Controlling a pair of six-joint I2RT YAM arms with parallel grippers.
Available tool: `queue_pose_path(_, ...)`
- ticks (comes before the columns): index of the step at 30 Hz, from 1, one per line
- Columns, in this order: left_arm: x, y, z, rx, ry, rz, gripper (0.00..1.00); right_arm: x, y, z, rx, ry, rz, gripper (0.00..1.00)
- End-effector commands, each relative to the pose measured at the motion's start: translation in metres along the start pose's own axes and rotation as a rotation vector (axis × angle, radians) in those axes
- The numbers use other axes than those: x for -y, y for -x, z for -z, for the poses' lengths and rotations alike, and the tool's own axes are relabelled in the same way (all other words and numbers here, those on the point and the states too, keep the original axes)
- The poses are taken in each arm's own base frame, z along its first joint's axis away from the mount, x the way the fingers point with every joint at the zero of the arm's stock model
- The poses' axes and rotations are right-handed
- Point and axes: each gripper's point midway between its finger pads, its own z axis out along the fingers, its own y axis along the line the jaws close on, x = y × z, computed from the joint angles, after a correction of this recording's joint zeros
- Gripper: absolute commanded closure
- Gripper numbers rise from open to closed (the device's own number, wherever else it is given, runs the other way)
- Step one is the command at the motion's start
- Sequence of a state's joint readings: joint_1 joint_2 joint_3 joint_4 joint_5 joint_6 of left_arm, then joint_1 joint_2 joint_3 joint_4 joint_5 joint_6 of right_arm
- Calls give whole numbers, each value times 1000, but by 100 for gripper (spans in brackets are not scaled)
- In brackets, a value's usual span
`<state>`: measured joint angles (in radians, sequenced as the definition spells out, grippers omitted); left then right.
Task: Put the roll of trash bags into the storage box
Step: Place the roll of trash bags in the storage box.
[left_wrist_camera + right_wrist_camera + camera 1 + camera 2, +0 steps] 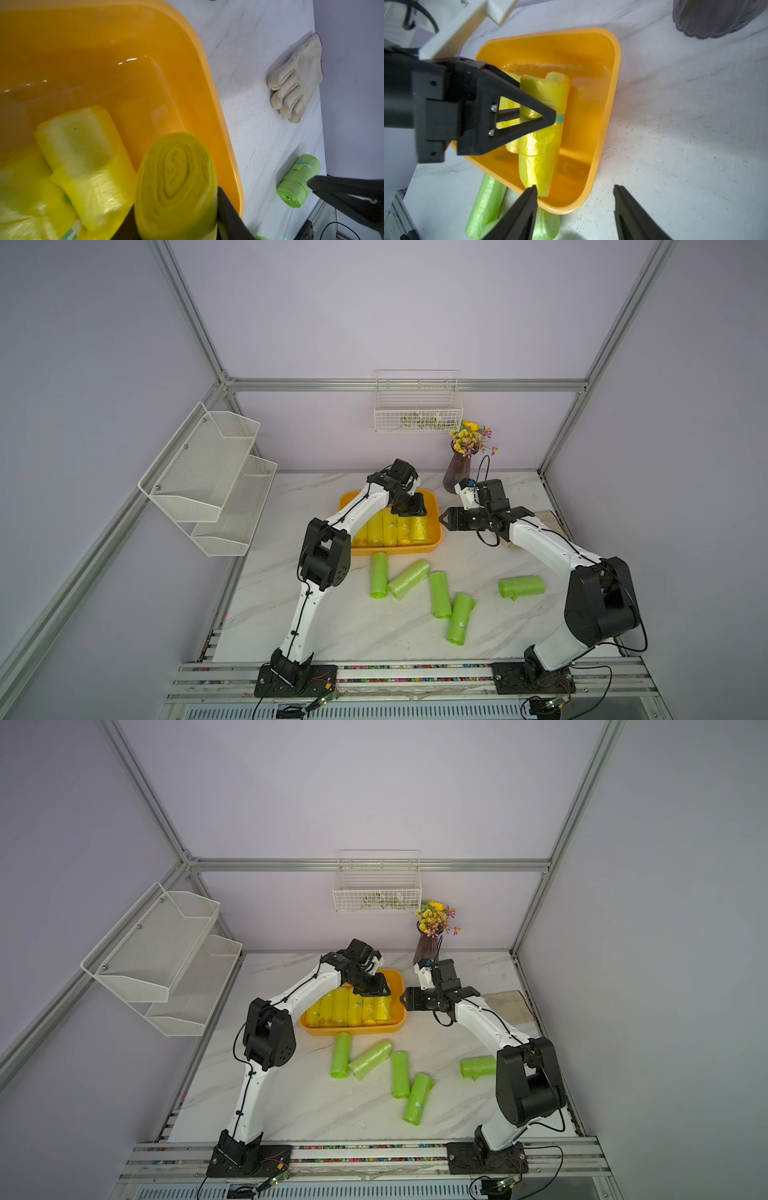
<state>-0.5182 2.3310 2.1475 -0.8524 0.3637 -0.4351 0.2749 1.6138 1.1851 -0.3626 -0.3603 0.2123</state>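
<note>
My left hand [409, 508] pinches the roll [176, 182] at the storage box's [399, 549] right end, completing the row [386, 531]; right hand [444, 520] spread, clear.

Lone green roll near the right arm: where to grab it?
Grip the green roll around mid-barrel, coming straight down with the right gripper. It lies flat on the table, clear of the other rolls, so open jaws can straddle its round side.
</note>
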Motion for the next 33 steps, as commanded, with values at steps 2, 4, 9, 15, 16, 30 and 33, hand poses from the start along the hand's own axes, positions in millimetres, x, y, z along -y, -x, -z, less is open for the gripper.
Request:
queue_pose_path(2, 13, 11, 4, 34, -30, -4, 57, 1, 2, 7, 21, -2, -9, 37)
queue_pose_path(4, 9, 10, -1, 31, -16, 2, 55, 1, 0, 6, 18, -1, -11, 37)
queue_pose_path(9, 1, 9, -12, 22, 4, 14, 54, 1, 0, 7, 19, -3, -11, 36)
queue_pose_path(15, -5, 7, -26, 8, 12, 27, 50, 3, -2, 7, 16, -9, -14, 36)
queue_pose_path(16, -6, 7, -27, 5, 16, 28, 49, 3, -2, 7, 15, -8, -14, 36)
queue_pose_path(30, -5, 15, -12, 46, 47, 17, 31, 2, -2, 8, 7, -3, -4, 36)
queue_pose_path(33, 1, 23, 5, 88, 44, 12, 28, 1, 0, 7, -4, -4, -2, 36)
